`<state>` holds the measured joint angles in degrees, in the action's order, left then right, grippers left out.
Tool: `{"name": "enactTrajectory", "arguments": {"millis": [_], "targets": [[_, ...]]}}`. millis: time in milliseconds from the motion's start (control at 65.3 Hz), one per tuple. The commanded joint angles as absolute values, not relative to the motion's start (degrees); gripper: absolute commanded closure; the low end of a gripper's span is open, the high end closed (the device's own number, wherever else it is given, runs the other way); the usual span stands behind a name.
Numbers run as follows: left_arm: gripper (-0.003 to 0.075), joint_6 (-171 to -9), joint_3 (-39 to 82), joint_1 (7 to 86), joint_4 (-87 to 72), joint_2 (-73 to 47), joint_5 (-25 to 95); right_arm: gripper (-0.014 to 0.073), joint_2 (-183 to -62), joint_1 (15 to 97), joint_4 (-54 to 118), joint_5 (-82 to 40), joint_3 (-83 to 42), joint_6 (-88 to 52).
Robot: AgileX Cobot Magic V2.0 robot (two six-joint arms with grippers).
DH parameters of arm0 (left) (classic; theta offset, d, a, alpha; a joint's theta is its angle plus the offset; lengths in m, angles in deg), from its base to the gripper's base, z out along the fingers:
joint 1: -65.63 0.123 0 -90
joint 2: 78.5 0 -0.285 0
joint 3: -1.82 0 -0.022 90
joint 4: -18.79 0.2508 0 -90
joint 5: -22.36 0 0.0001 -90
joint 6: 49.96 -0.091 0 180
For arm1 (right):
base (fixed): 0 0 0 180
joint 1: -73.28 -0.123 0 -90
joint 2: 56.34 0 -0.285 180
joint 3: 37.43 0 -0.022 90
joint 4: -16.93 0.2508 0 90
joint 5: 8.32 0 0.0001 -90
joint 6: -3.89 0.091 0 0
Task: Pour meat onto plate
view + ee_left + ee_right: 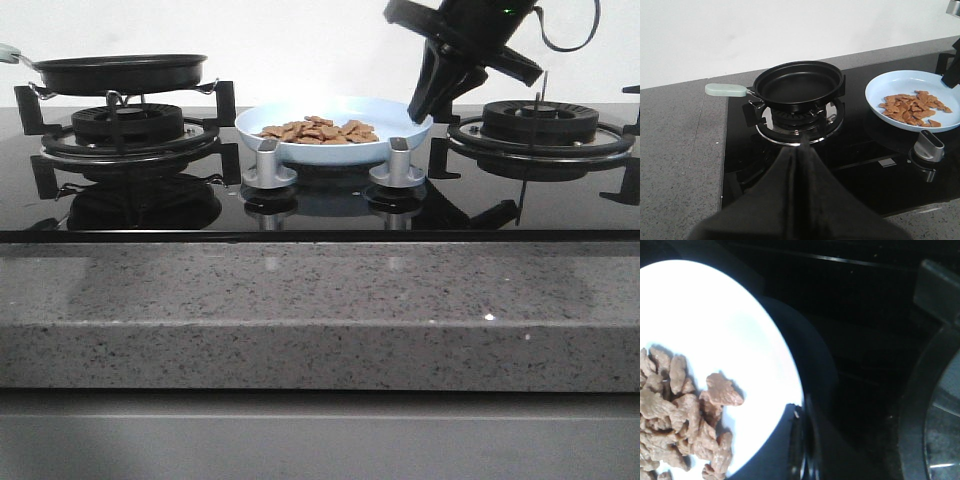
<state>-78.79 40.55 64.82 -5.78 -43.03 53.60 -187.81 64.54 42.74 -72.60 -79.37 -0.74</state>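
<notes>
We see the black glass hob, then the empty black frying pan on its left burner. The wide, pale blue plate sits centre, holding the orange-brown meat chunks. Our right gripper, nearer, pinches the plate's right rim; our left gripper hangs pressed together, well apart.

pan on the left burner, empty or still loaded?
Empty. The left wrist view shows the black pan's bare inside; the meat lies on the plate.
</notes>
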Motion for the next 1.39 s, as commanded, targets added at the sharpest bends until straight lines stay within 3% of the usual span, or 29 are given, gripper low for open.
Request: {"name": "enactTrajectory", "arguments": {"millis": [0,214,429,597,766,1087,1378], "targets": [[0.0741,-78.31,39.13,64.33,-7.02,-42.81,49.35,0.0589,-183.92,64.81,44.29,-71.73,-81.47,-0.62],[0.0741,-78.31,39.13,64.33,-7.02,-42.81,49.35,0.0394,-183.92,64.81,44.2,-72.21,-81.47,-0.62],[0.0741,-78.31,39.13,64.33,-7.02,-42.81,49.45,0.0376,-183.92,64.81,43.74,-72.76,-84.05,-0.62],[0.0741,-78.31,39.13,64.33,-7.02,-42.81,49.45,0.043,-183.92,64.81,41.93,-77.64,-89.56,-0.62],[0.0741,-78.31,39.13,64.33,-7.02,-42.81,49.45,0.0669,-183.92,64.81,41.77,-82.69,-93.68,-0.62],[0.0741,-78.31,39.13,64.33,-7.02,-42.81,49.45,0.0654,-181.99,64.81,41.01,-84.81,-94.22,-1.58],[0.0741,-78.31,39.13,64.33,-7.02,-42.81,49.5,0.0654,-167.81,64.05,36.15,-78.91,-86.4,-4.69]]}}
